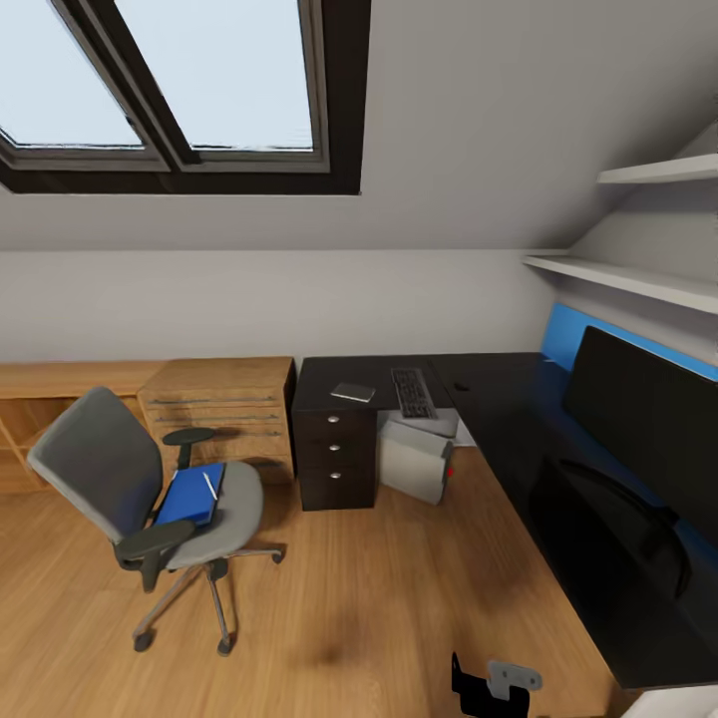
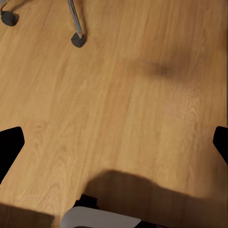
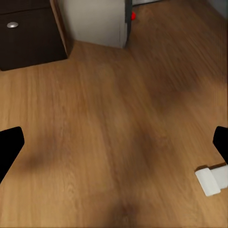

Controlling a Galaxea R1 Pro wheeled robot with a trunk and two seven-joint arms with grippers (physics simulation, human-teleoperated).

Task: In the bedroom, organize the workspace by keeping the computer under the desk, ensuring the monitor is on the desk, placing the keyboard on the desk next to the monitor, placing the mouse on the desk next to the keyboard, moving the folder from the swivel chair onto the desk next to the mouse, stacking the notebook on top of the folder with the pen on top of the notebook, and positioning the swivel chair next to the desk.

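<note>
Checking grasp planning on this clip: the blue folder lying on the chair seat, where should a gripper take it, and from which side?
Probably the folder's front edge, near the seat's open front. It lies flat on the swivel chair, with the backrest behind it and armrests at both sides, so a low approach from the front looks clearest. The pen rests on top and may roll, so keep the folder level.

An attic home office: a skylight [image 1: 189, 80] in the sloped ceiling above the black L-shaped desk [image 1: 499, 399], a swivel chair [image 1: 150, 489] beside it, wood floor [image 1: 399, 598].
</note>
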